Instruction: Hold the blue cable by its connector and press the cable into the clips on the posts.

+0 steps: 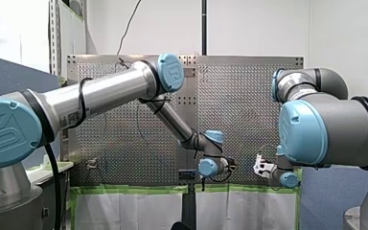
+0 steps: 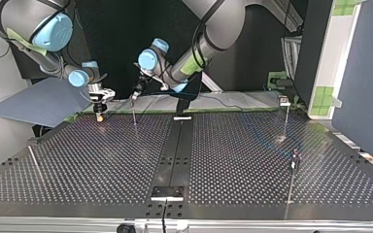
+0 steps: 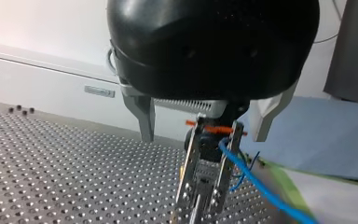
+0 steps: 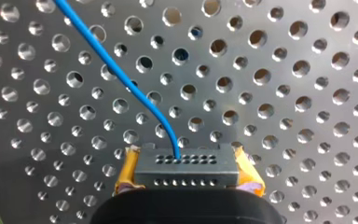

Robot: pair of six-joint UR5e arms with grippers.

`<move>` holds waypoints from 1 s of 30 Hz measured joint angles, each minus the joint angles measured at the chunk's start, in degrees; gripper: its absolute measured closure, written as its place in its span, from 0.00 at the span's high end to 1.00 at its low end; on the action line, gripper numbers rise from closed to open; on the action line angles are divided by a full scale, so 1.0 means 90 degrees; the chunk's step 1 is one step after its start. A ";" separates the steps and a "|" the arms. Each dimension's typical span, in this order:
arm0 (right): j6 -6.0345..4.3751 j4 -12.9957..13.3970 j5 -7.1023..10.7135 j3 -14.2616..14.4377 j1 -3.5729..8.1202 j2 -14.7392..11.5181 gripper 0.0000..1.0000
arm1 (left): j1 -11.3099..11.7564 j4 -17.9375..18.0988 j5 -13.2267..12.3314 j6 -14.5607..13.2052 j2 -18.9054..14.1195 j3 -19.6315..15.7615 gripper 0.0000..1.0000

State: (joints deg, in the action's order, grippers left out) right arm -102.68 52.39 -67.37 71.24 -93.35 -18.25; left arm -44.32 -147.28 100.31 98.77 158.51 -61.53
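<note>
In the right wrist view my right gripper is shut, its yellow pads clamping a grey connector. The blue cable leaves the connector's top and runs away over the perforated table. In the left wrist view my left gripper is open, its metal fingers standing either side of a metal clip post. The blue cable passes through that clip and trails off to one side. In the top view my left gripper hangs over a thin post, and my right gripper is just beside it.
Two more posts, one at the back and one nearer, stand at the top view's right. A thin rod lies at its left. A blue sheet lies by my right gripper. A black strip runs down the table's middle.
</note>
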 joint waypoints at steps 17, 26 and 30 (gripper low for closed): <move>-0.0028 -0.0010 0.0004 0.0001 0.0035 0.0000 0.00 | -0.0058 0.0224 0.0191 -0.0472 0.0378 0.0320 0.98; -0.0036 -0.0010 0.0004 0.0000 0.0044 0.0000 0.00 | -0.0093 0.0218 0.0195 -0.0729 0.0381 0.0369 0.98; -0.0038 -0.0010 0.0004 0.0001 0.0045 0.0000 0.00 | -0.0104 0.0216 0.0209 -0.0888 0.0381 0.0374 0.98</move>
State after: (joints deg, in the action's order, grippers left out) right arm -103.02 52.31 -67.33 71.25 -92.95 -18.25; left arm -45.25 -145.34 102.19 90.78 161.94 -58.17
